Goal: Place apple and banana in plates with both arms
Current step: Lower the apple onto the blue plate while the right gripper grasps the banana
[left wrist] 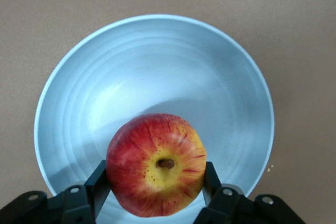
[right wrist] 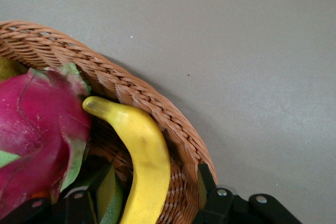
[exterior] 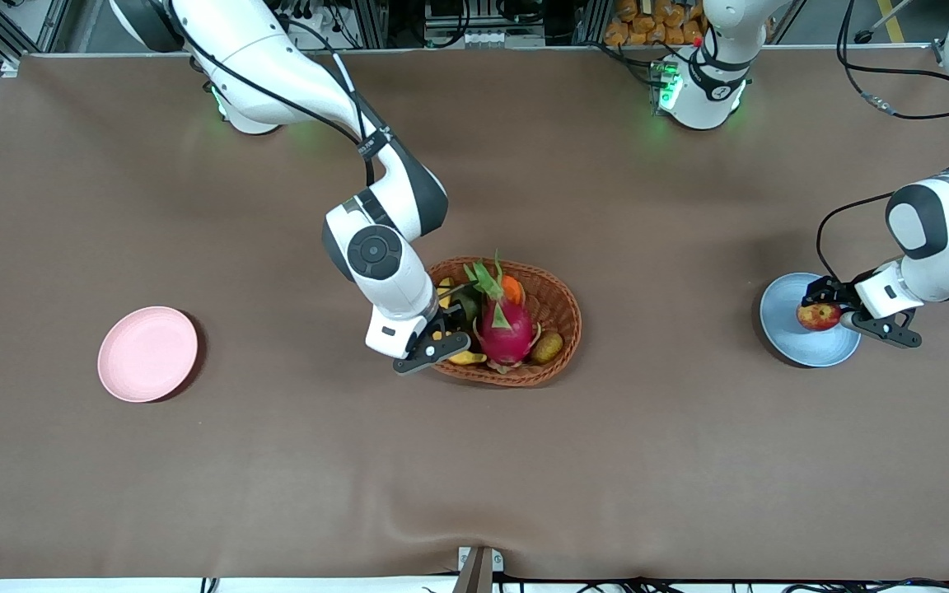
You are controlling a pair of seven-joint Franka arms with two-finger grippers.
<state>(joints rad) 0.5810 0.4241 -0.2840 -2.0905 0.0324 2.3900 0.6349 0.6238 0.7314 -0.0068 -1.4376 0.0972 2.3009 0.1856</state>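
- While two plates lie well apart, pink plate (exterior: 147, 354) at the frame's lower left stands bare.
- One apple (exterior: 818, 316), pinched by left gripper (exterior: 841, 317), over blue plate (exterior: 779, 329).
- One banana (right wrist: 143, 166) inside basket (exterior: 561, 309) rim; right gripper (exterior: 440, 339) fingers straddle it, grip undetermined.

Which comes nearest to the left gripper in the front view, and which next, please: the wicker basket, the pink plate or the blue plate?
Measured from the left gripper, which is shut on the apple:
1. Blue plate: directly under the gripper, at the left arm's end of the table.
2. Wicker basket: mid-table, where the right gripper is reaching in.
3. Pink plate: at the right arm's end of the table.
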